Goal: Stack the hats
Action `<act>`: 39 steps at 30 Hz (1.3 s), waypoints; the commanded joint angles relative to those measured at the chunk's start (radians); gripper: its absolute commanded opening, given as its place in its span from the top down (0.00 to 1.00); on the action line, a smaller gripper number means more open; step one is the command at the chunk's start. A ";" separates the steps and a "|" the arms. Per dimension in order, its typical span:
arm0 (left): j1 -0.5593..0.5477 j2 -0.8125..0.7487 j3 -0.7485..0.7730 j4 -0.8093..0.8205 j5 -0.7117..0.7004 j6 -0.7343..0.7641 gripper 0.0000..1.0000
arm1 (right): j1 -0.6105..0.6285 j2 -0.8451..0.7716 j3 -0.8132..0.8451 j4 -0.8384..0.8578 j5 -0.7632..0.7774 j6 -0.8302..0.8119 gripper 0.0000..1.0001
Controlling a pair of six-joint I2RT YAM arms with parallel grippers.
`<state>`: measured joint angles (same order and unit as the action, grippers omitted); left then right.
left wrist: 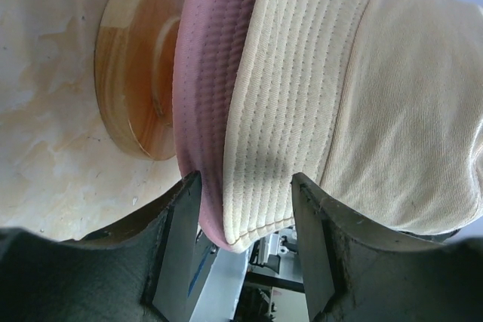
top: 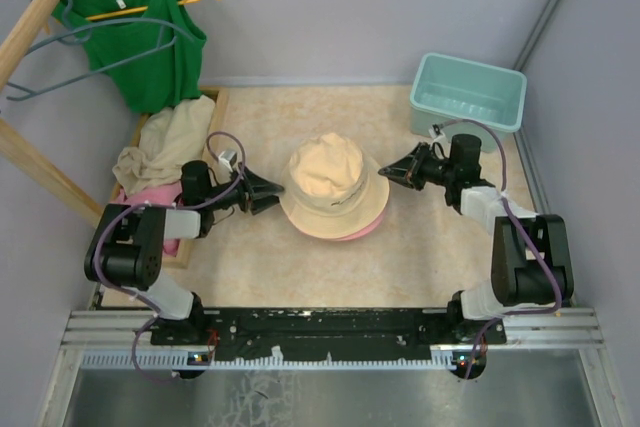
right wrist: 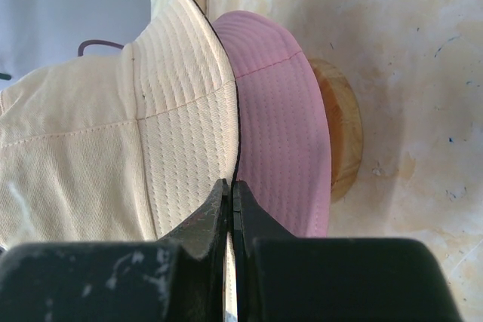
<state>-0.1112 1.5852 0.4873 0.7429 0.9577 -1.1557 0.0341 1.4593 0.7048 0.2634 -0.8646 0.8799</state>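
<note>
A soft beige hat (top: 330,179) with a row-stitched brim is sitting on a pink hat (right wrist: 279,111), and both floppy brims are drooping over a round, glossy wooden disc (left wrist: 132,73) on the mottled table (top: 430,247). The left gripper (left wrist: 245,186) is standing open, its dark fingers straddling both brim edges. Opposite it, the right gripper (right wrist: 230,190) is pressing closed at the beige rim, though whether it is nipping cloth cannot be told, and a hard teal bin (top: 468,92) is lying behind it, apart.

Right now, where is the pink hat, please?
The pink hat lies mid-table in the top view, under the beige hat, between the left claw and right claw.
</note>
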 commanded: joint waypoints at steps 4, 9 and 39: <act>-0.033 0.054 0.007 0.172 -0.019 -0.067 0.43 | -0.011 -0.027 0.020 -0.016 0.008 -0.029 1.00; -0.045 0.075 -0.012 0.256 -0.027 -0.109 0.56 | -0.011 -0.019 0.015 -0.017 0.006 -0.030 1.00; -0.042 0.260 0.004 0.210 -0.022 0.027 1.00 | -0.011 -0.018 -0.169 -0.188 0.134 -0.294 1.00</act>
<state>-0.1509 1.7996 0.5049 1.0405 0.9371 -1.2133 0.0353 1.4330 0.5934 0.2211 -0.8433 0.7071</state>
